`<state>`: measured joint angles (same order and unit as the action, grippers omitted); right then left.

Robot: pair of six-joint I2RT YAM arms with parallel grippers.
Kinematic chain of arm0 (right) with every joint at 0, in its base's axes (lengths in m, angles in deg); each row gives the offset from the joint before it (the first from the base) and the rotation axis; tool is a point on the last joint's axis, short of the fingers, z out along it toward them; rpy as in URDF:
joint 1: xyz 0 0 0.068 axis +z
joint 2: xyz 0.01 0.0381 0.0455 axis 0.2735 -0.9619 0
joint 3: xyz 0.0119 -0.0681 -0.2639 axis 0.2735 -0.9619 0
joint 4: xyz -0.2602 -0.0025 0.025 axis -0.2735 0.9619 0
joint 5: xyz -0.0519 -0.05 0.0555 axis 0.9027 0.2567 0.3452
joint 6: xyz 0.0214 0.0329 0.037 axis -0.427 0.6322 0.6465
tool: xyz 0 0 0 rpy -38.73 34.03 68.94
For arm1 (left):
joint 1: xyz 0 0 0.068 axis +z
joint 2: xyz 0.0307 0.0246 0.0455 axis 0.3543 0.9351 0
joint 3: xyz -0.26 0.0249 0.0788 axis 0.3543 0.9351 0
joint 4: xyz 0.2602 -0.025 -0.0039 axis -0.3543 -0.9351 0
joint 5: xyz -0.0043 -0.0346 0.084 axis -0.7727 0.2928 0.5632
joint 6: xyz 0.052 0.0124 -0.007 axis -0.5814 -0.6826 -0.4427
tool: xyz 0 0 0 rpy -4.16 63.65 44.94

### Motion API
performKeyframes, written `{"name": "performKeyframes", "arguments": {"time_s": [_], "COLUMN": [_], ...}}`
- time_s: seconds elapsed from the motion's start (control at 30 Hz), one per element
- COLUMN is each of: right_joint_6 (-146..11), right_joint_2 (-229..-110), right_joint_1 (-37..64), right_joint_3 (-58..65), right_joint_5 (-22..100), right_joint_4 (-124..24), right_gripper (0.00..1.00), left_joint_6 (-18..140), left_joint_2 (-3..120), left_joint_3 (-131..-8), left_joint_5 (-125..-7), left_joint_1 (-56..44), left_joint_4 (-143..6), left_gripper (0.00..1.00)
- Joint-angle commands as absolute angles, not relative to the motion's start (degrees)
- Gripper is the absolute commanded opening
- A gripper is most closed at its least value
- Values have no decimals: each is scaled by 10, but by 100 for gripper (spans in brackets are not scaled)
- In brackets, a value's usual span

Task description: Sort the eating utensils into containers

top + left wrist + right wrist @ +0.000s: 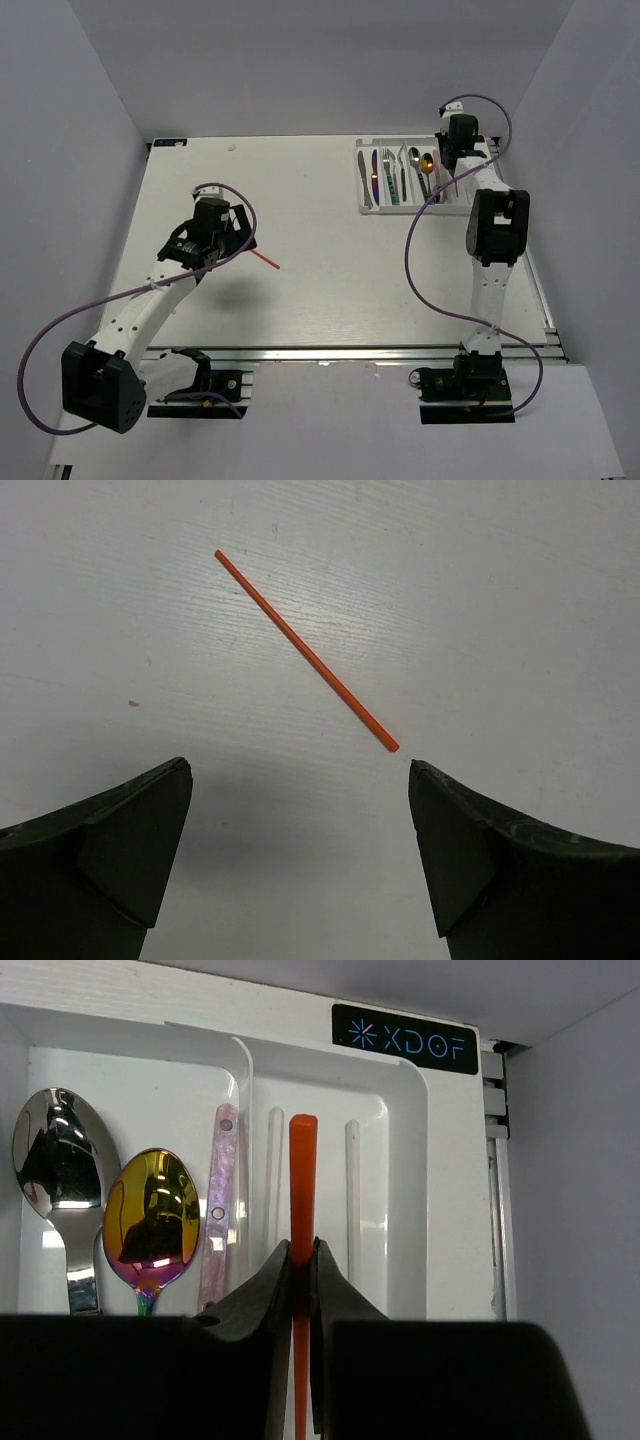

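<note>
Orange chopstick [302, 1180] is pinched in the right claw [302, 1252], over the tray's [455, 1220] far-right compartment. It sits between two pale chopsticks [275, 1180] lying there; whether its tip touches the floor, cannot tell. Step in hand: placing it. Next move, by my reckoning: lower, let go, lift clear. Second orange chopstick [305, 650] lies loose on the worktop [500, 600], just ahead of the left claw [300, 780] — jaws spread wide, holding nothing. That claw likely must descend and straddle the stick.
</note>
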<state>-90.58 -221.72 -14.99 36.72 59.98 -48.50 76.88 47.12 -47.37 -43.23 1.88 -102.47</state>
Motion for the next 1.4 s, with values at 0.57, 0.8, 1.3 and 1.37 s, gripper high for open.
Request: {"name": "performKeyframes", "arguments": {"time_s": [0.57, 0.8, 1.3, 1.37], "right_joint_6": [-663, -613, -562, -562], "right_joint_2": [-2012, -1820, -1632, -1615], "right_joint_1": [-133, 6, 28, 28], "right_joint_3": [287, 76, -179, -188], "right_joint_5": [535, 633, 524, 521], "right_joint_4": [-443, -386, -416, -426], "right_gripper": [89, 89, 89, 89], "left_joint_6": [967, 1087, 1245, 1253], "left_joint_2": [526, 705, 855, 865], "left_joint_3": [-512, -649, -658, -648], "left_joint_5": [-343, -300, -407, -417], "left_joint_1": [19, 19, -35, -38], "left_joint_4": [-1035, -1109, -1139, -1139], "left_gripper": [98, 97, 89, 89]}}
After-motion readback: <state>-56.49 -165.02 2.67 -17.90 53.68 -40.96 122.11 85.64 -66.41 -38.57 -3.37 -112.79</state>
